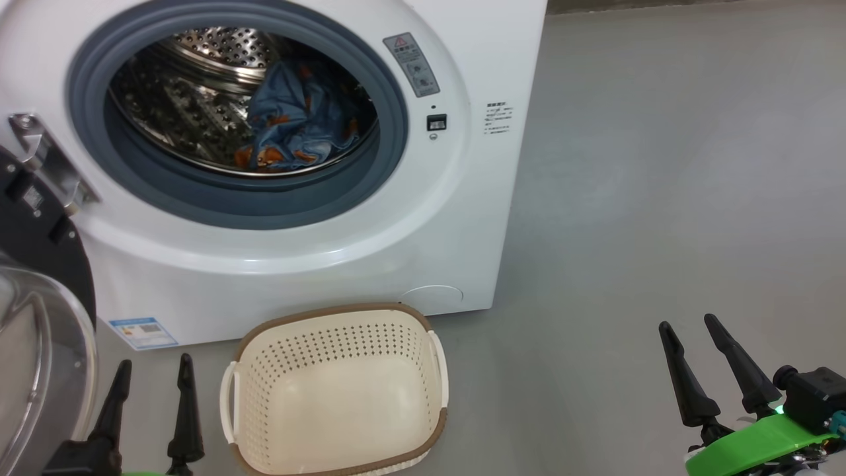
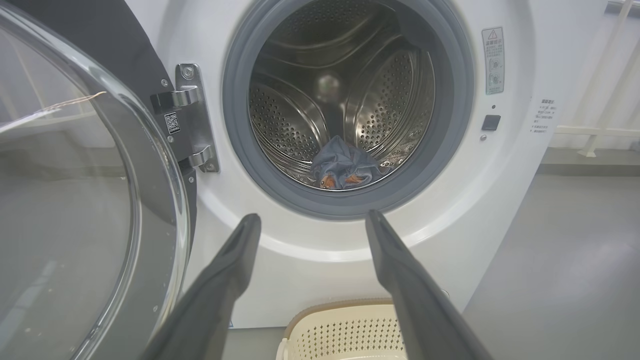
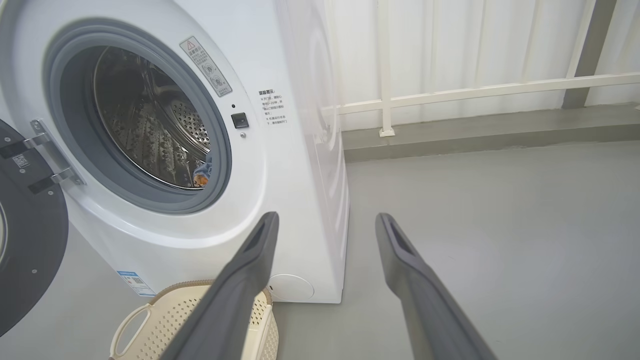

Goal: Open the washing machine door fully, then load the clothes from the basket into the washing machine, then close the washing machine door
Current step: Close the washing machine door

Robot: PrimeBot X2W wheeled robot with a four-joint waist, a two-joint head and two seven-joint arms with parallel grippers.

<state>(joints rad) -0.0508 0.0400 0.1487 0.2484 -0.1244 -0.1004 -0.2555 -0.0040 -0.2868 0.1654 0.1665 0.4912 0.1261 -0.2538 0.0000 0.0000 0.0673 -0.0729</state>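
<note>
Just to the left of the left jaws hangs the washing machine door (image 1: pixel 36 344), swung wide. Its glass bowl bulges toward them, close beside the left finger, and I cannot tell whether the two touch. The hinge (image 2: pixel 192 120) sits ahead of those jaws and above them, upright on the machine's front, so the door turns about a standing axis. The left jaws are spread and hold nothing. Just to their right stands the basket (image 1: pixel 344 309), with nothing inside. Ahead of and above both pairs of jaws gapes the washing machine (image 1: pixel 396 218), with the clothes (image 1: pixel 297 119) lying low in the drum. Loading looks finished, so closing the door is what remains. Far to the right, the right jaws are also spread and empty, over the floor (image 1: pixel 661 165) and well apart from the door. The left arm is plainly the nearer one. Its push would need to carry the door rightward and forward onto the opening.
</note>
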